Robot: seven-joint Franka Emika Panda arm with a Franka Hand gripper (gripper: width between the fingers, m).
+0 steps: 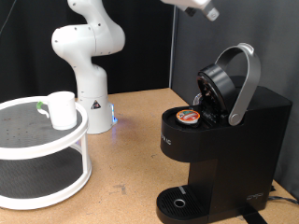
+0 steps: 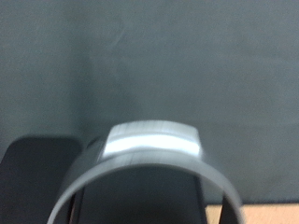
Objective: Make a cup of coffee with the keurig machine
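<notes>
— Where's the cup point(image 1: 62, 109)?
— On the white two-tier stand point(image 1: 37, 149), top shelf.
— And the keurig machine point(image 1: 222, 140)?
— Lid raised, an orange-topped pod point(image 1: 189, 117) in its holder.
— The gripper point(image 1: 204, 8)?
— Above the handle point(image 2: 149, 161); can't tell whether the fingers are apart.

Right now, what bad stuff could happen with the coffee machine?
The keurig machine has its lid up with a pod inside, so it likely cannot brew yet. No cup sits on its drip tray; the cup is on the white stand, so coffee could spill.
</notes>
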